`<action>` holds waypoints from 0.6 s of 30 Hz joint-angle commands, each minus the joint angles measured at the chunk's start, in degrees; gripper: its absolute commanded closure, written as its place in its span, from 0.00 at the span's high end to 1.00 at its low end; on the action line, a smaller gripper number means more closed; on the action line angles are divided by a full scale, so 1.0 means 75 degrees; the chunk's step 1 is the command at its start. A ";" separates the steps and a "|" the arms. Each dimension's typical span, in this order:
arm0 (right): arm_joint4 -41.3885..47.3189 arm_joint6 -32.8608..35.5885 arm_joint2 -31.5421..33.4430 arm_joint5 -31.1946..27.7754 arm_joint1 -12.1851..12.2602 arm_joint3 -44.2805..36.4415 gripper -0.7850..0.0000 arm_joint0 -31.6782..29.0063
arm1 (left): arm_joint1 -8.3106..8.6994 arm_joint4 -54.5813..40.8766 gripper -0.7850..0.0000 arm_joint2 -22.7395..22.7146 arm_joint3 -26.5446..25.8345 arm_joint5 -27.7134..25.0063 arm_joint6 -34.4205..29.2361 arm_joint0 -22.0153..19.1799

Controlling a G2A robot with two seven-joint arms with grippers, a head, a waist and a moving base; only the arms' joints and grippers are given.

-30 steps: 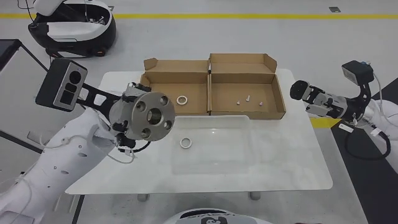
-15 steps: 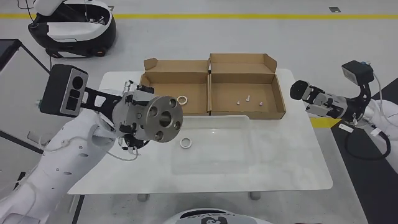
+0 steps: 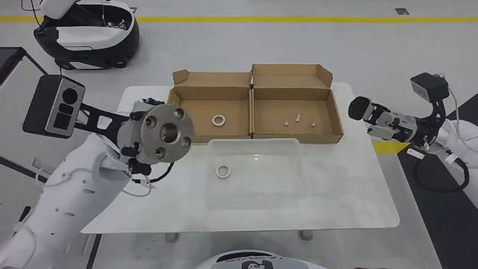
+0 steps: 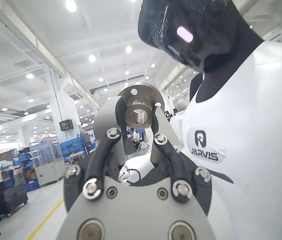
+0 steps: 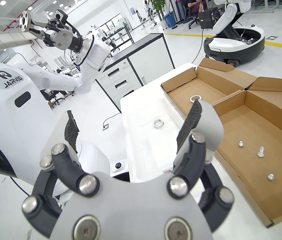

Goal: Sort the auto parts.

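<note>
Top view: the flange (image 3: 165, 132) is held aloft at centre-left. One ring (image 3: 219, 120) lies in the left carton (image 3: 194, 108), bolts (image 3: 297, 118) in the right carton (image 3: 269, 116); a second ring (image 3: 223, 170) lies in the clear tray (image 3: 287, 190), centre frame.

Left wrist view: my left gripper (image 4: 137, 116) pinches the flange's hub.

Right wrist view: my right gripper (image 5: 133, 112) stands spread, empty.

I judge sorting part-done; flange and tray ring outstanding.

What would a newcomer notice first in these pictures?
Probably the round metal flange, held high by the left gripper at the robot's left. Then the two open cardboard boxes at the table's far edge: the left box holds a ring, the right box three small bolts.
</note>
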 commanded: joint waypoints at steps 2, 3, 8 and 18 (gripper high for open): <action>0.0000 0.0000 0.0000 0.0000 0.0000 0.0000 1.00 -0.0001 | -0.0030 -0.0158 0.00 -0.0100 -0.0089 0.0000 0.0243 0.0097; 0.0000 0.0000 0.0000 0.0000 0.0000 0.0000 1.00 -0.0001 | -0.0049 -0.0267 0.00 -0.0145 -0.0137 0.0000 0.0243 0.0121; 0.0000 0.0000 0.0000 0.0000 0.0000 0.0000 1.00 -0.0001 | -0.0157 -0.0746 0.00 -0.0380 -0.0235 0.0000 0.0243 0.0283; 0.0000 0.0000 0.0000 0.0000 0.0000 0.0000 1.00 -0.0001 | -0.0100 0.0076 0.00 -0.0632 0.0032 0.0000 -0.0121 0.0429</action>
